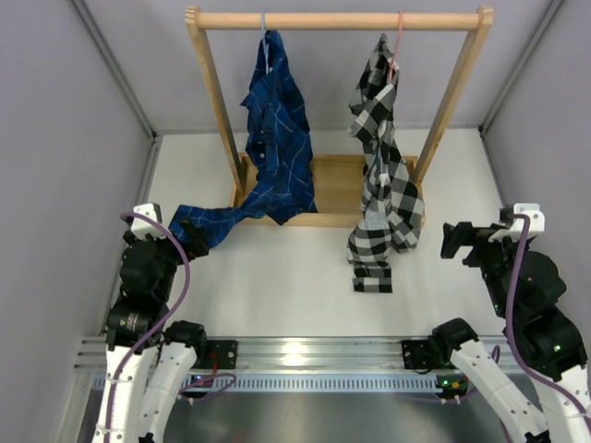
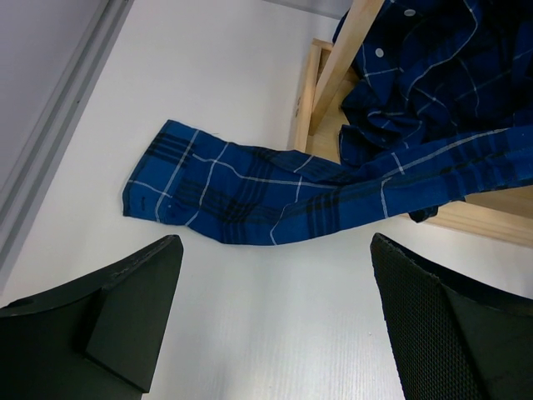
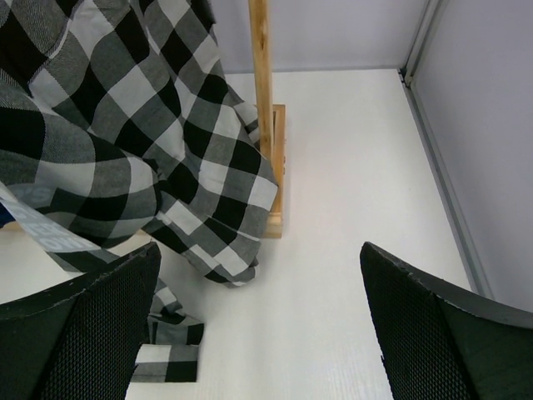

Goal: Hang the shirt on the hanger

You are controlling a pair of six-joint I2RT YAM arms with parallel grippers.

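Here, two shirts hang on one wooden rack (image 1: pixel 452 92), each from its own hanger, and two grippers wait at the near side of the table (image 1: pixel 277 286).

The checked shirt (image 1: pixel 380 175) is black and white and hangs on the right half of the rail (image 1: pixel 337 19), bunched up under the pink hanger (image 1: pixel 400 37). Only the hanger's hook and thin neck show; the cloth hides the rest of it. The shirt's long axis runs straight up and down. Its top is gathered at the hook, and its lower end spills over the rack's base (image 1: pixel 337 189) and lies on the table, pointing toward the arms. The right wrist view shows its folds (image 3: pixel 125 125) draped against the rack's right post, with a cuff flat on the table.

The blue shirt (image 1: pixel 274 138) hangs on the left half from a pale hanger hook (image 1: pixel 263 28). One sleeve (image 2: pixel 275 192) stretches out leftward across the table.

The left gripper (image 1: pixel 189 235) has its jaws spread wide and holds nothing. The blue sleeve lies just beyond its fingers (image 2: pixel 133 308), apart from them in the wrist view. The right gripper (image 1: pixel 454 240) is likewise spread wide and empty. It faces the checked shirt from the right, with bare table between them.
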